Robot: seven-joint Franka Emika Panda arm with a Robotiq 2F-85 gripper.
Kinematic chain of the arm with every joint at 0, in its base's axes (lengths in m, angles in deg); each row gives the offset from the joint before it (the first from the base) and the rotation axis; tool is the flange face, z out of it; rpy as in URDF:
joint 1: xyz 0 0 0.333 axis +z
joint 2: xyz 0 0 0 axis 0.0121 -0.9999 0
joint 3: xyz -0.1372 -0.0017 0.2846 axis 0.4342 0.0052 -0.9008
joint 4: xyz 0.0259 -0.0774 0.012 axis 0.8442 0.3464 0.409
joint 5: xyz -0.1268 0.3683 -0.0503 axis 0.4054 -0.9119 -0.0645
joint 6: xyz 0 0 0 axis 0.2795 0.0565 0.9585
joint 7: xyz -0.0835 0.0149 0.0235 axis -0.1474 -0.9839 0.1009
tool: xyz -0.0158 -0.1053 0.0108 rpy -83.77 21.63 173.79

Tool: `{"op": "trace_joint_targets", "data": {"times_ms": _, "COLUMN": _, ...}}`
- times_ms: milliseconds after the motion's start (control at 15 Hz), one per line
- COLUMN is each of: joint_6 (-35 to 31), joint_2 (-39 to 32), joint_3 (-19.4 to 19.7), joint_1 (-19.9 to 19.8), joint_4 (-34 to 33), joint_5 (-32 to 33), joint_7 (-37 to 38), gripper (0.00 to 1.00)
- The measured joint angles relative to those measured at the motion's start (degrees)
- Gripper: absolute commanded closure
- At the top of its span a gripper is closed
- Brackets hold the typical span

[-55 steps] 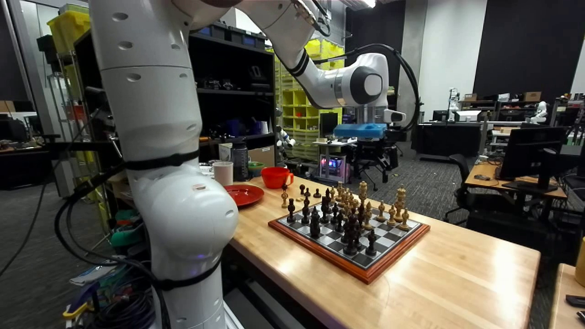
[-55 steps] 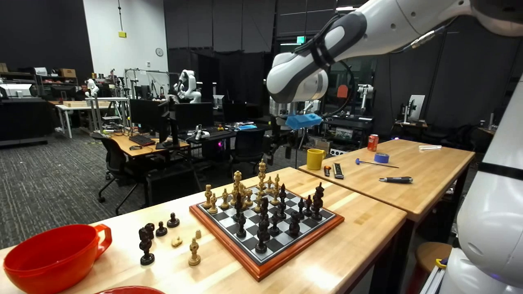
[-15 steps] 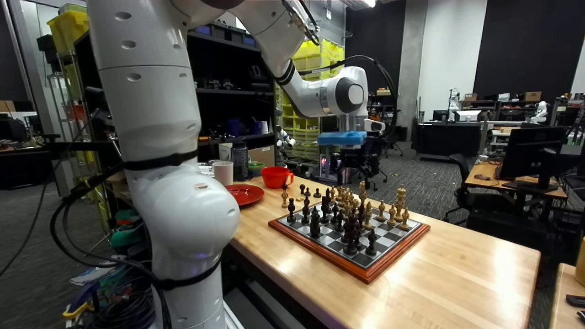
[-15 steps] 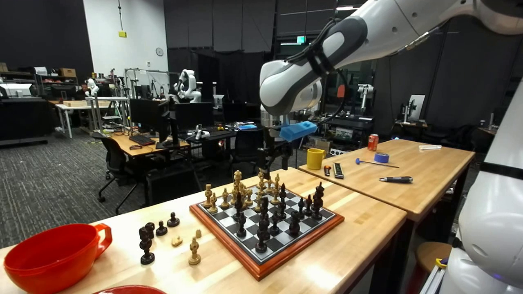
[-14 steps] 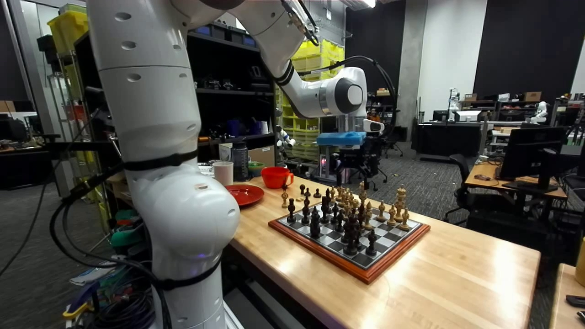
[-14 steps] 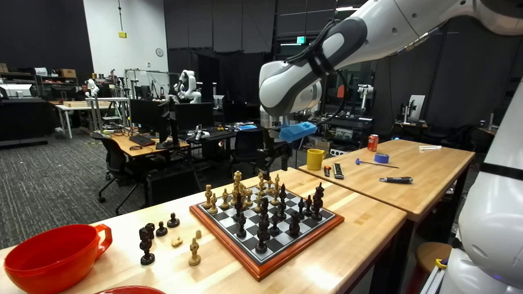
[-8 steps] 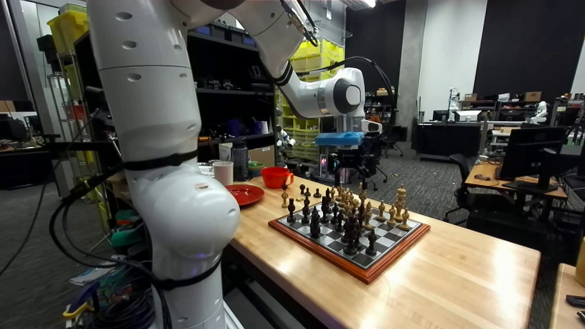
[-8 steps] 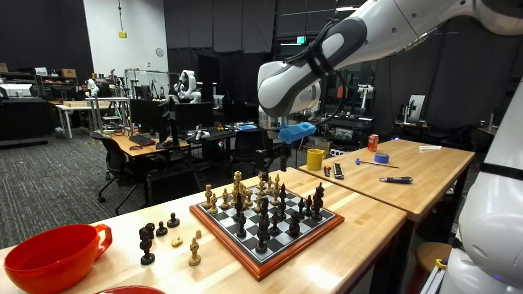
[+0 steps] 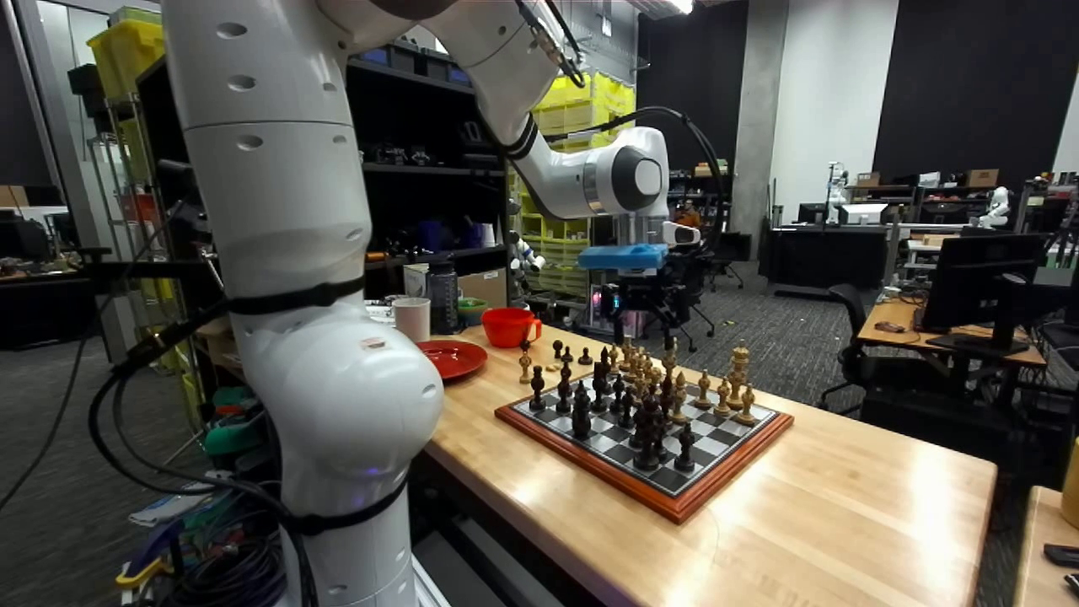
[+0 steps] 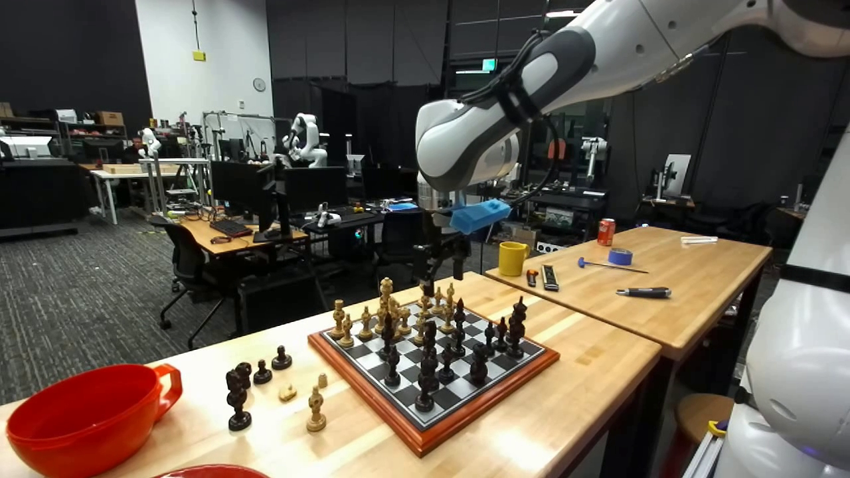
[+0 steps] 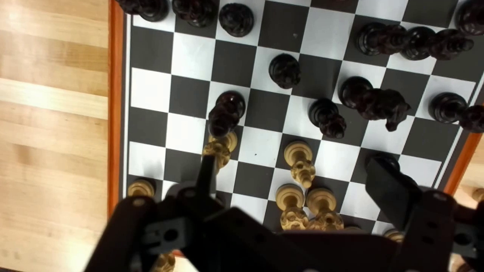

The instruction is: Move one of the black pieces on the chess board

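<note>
The chess board (image 9: 590, 462) lies on the wooden table with a mix of black and tan-gold pieces standing on it; its reddish rim also shows in an exterior view (image 10: 490, 403) and in the wrist view (image 11: 115, 94). My gripper (image 9: 645, 335) is open and empty, above the tan side of the board; it also shows in an exterior view (image 10: 443, 280). In the wrist view the spread fingers (image 11: 291, 161) have tan pieces (image 11: 298, 162) between them. The left finger partly covers a tan piece, the right finger a black one. Other black pieces (image 11: 285, 71) stand farther up that view.
Several loose black pieces (image 10: 239, 401) and a tan piece (image 10: 316, 408) stand beside the board, near the red bowl (image 10: 80, 418). A red plate (image 9: 451, 358) and white cup (image 9: 412, 319) are also there. A yellow mug (image 10: 512, 259) stands on the adjoining table.
My gripper has come down and moved to the left in both exterior views, with only a slight drift in the last half second. The chess pieces have not visibly moved.
</note>
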Motion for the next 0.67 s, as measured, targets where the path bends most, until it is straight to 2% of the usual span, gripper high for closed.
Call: {"op": "trace_joint_targets", "data": {"times_ms": 667, "joint_6": 0.0, "joint_2": -0.5, "joint_3": -0.4, "joint_1": 0.9, "joint_4": 0.0, "joint_5": 0.0, "joint_7": -0.1, "gripper": 0.0}}
